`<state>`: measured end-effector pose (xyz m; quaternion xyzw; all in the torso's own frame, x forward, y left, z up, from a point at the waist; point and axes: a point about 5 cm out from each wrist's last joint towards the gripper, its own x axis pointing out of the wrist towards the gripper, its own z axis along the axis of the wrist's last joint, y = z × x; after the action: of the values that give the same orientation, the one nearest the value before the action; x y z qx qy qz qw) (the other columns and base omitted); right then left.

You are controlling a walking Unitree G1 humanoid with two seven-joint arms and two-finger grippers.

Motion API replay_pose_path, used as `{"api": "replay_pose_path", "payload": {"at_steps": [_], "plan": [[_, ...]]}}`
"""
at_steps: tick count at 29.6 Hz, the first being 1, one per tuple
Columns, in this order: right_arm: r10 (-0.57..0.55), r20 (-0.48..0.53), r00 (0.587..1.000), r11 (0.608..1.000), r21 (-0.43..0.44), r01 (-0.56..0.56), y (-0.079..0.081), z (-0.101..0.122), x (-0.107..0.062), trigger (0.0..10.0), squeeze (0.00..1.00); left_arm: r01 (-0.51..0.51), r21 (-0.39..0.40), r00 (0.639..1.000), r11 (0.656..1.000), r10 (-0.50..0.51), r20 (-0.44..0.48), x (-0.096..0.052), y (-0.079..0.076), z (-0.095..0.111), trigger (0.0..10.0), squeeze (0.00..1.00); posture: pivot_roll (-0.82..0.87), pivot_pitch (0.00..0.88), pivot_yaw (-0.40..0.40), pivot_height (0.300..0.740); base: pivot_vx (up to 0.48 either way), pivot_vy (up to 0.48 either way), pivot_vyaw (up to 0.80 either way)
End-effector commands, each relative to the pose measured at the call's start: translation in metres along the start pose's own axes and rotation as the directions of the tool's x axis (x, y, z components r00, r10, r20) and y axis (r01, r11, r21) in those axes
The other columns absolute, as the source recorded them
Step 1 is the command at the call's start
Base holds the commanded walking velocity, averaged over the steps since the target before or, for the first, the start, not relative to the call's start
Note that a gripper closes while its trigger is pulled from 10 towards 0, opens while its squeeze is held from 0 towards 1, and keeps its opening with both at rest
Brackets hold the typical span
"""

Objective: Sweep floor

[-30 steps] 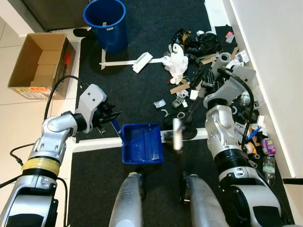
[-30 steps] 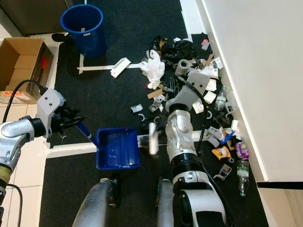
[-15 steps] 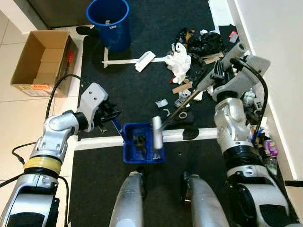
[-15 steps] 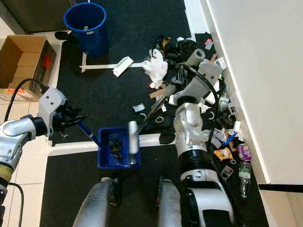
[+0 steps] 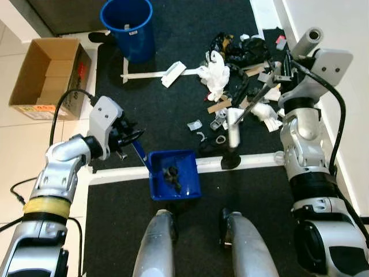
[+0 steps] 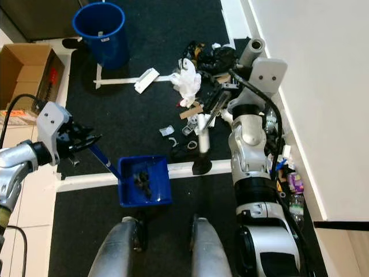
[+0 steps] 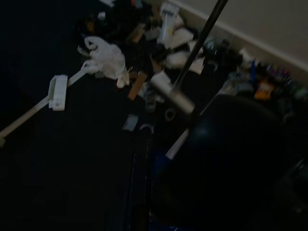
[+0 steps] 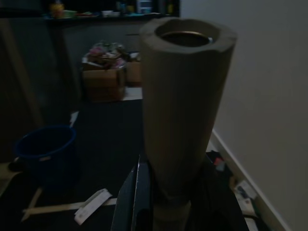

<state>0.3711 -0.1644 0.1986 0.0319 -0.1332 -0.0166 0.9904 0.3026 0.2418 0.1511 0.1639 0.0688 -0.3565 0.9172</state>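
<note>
Your left hand (image 5: 128,138) is closed around the handle of the blue dustpan (image 5: 174,175), which sits on the black floor mat (image 5: 167,109) with a few dark scraps inside. Your right hand (image 5: 275,78) grips the broom (image 5: 233,128); its pale head hangs just beyond the dustpan, toward the wall. The litter pile (image 5: 242,63) lies beyond the dustpan too, as does the blue bin (image 5: 128,27), though its contents look blurry.

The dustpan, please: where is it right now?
In the left eye view the blue dustpan lies on the black mat just ahead of the robot's legs, left of centre, its handle held by the left end effector.
</note>
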Motion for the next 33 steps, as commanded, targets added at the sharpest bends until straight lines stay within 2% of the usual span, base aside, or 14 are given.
{"api": "replay_pose_path", "payload": {"at_steps": [1,5,10,17,20,21,22,25,27,29,30,33], "plan": [[0.003,0.023,1.0,0.999,-0.033,-0.002,-0.001,0.002,-0.001,10.0,0.0,0.011,-0.035,0.999,0.999,-0.01,0.032,-0.008,0.0,0.004,10.0,0.0,0.02,0.307,0.01,0.74,0.0,0.0,0.0],[0.0,0.011,1.0,0.999,-0.046,0.001,-0.003,-0.002,0.0,10.0,0.0,-0.025,-0.048,0.997,0.999,0.028,0.067,-0.023,0.008,0.015,10.0,0.0,0.03,0.295,0.007,0.74,0.0,0.0,0.0],[-0.009,0.014,1.0,0.998,-0.062,0.009,-0.007,-0.001,0.001,10.0,0.0,-0.032,-0.042,0.996,0.999,0.035,0.079,-0.03,0.005,0.022,10.0,0.0,0.03,0.277,0.007,0.74,0.0,0.0,0.0],[-0.03,0.023,0.999,0.997,-0.075,0.031,-0.015,0.0,0.002,10.0,0.0,-0.062,-0.059,0.995,0.996,0.066,0.076,-0.031,-0.002,0.025,10.0,0.0,0.03,0.259,0.011,0.74,0.0,0.0,0.0],[-0.042,0.026,0.999,0.996,-0.084,0.044,-0.02,0.001,0.002,10.0,0.0,-0.117,-0.093,0.989,0.989,0.125,0.079,-0.03,-0.002,0.025,10.0,0.0,0.02,0.25,0.014,0.74,0.0,0.0,0.0],[-0.047,0.028,0.998,0.995,-0.088,0.05,-0.023,0.001,0.002,10.0,0.0,-0.176,-0.121,0.98,0.977,0.186,0.078,-0.03,0.0,0.025,10.0,0.0,0.02,0.249,0.015,0.74,0.0,0.0,0.0],[-0.048,0.029,0.998,0.995,-0.089,0.05,-0.023,0.001,0.002,10.0,0.0,-0.188,-0.126,0.977,0.974,0.199,0.078,-0.03,0.001,0.026,10.0,0.0,0.02,0.249,0.015,0.74,0.0,0.0,0.0],[-0.048,0.029,0.998,0.995,-0.09,0.051,-0.023,0.001,0.001,10.0,0.0,-0.222,-0.131,0.969,0.966,0.233,0.076,-0.03,0.003,0.026,10.0,0.0,0.02,0.242,0.016,0.74,0.0,0.0,0.0],[-0.047,0.025,0.999,0.995,-0.092,0.049,-0.024,0.0,0.001,10.0,0.0,-0.318,-0.118,0.942,0.941,0.328,0.074,-0.031,0.009,0.028,10.0,0.0,0.02,0.227,0.005,0.74,0.0,0.0,0.0],[-0.046,0.023,0.999,0.994,-0.093,0.048,-0.024,-0.001,0.001,10.0,0.0,-0.351,-0.115,0.93,0.93,0.36,0.071,-0.031,0.011,0.028,10.0,0.0,0.02,0.227,0.005,0.74,0.0,0.0,0.0],[-0.042,0.021,0.999,0.994,-0.097,0.044,-0.024,-0.001,0.001,10.0,0.0,-0.398,-0.106,0.911,0.911,0.406,0.076,-0.031,0.012,0.032,10.0,0.0,0.02,0.218,0.001,0.74,0.0,0.0,0.0],[-0.04,0.019,0.999,0.994,-0.1,0.041,-0.025,-0.002,0.002,10.0,0.0,-0.407,-0.116,0.903,0.906,0.419,0.099,-0.03,0.01,0.035,10.0,0.0,0.02,0.208,0.0,0.74,0.0,0.0,0.0]]}}
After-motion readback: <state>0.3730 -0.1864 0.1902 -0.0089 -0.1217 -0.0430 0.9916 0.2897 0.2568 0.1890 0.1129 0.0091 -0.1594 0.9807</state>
